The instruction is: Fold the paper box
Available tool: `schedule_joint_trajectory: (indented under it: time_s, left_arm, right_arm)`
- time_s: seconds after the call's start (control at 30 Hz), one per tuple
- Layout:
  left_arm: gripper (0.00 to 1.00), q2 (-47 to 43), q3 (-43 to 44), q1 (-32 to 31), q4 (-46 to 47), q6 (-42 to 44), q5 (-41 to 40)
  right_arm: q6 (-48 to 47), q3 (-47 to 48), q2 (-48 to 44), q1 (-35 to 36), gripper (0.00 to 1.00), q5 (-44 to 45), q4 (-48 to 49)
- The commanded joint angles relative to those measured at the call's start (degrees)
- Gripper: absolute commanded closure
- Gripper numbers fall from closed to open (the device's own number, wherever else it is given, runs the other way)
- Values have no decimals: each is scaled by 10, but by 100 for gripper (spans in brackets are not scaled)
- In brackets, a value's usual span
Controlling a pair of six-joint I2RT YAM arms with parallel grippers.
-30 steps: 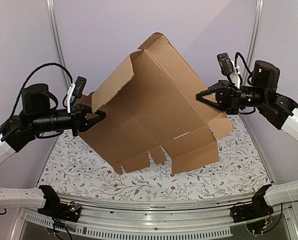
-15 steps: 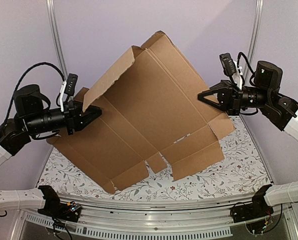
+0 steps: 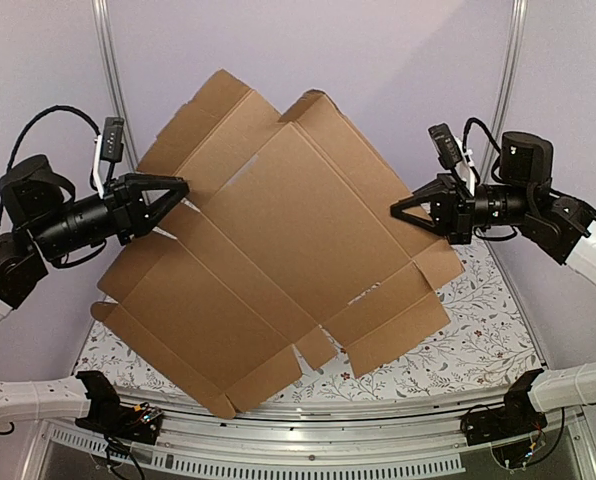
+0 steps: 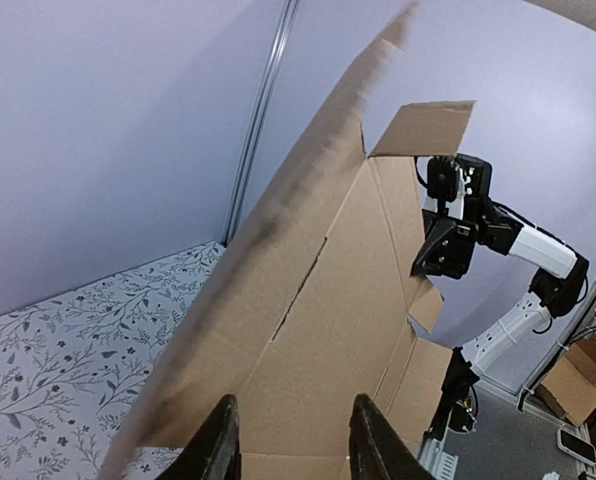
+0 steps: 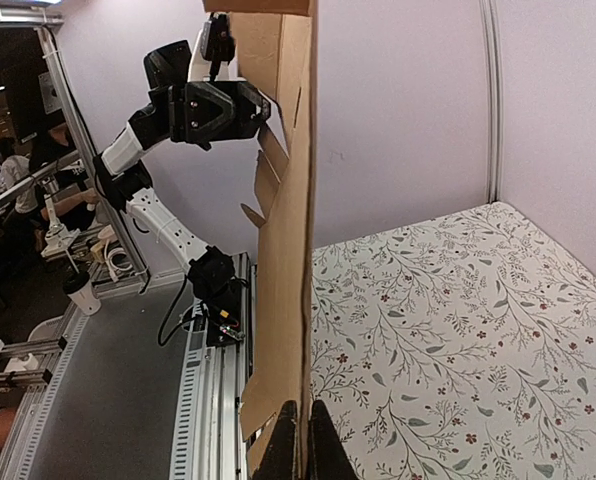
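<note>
Table [image 3: 488, 340]: the paper box [image 3: 278, 230] hangs unfolded and tilted above it, lowest corner near the table's front edge. Right gripper [image 3: 396, 210], above the table's right side, pinches the sheet's edge. Left gripper [image 3: 181, 192], above the table's left side, has its jaws spread in front of the sheet's left part.

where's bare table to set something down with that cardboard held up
Bare floral table behind the paper box, out to the back wall, and the strip between its lower flaps and the front rail. Crowded at the sheet's side edges: right gripper pinching, left gripper open.
</note>
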Motion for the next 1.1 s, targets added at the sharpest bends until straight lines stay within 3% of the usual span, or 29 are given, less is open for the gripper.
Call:
schedule_joint_trajectory:
  time_s: [0.0, 0.43, 1.07]
  left_arm:
    - [62, 0, 17, 1, 21, -5, -50]
    - [62, 17, 14, 1, -4, 20, -100]
    - [62, -11, -50, 1, -58, 67, -210]
  right_arm:
    - [-56, -4, -5, 10, 100, 18, -70]
    - [-94, -19, -30, 11, 100, 6, -86]
    - [-49, -9, -30, 11, 100, -9, -44]
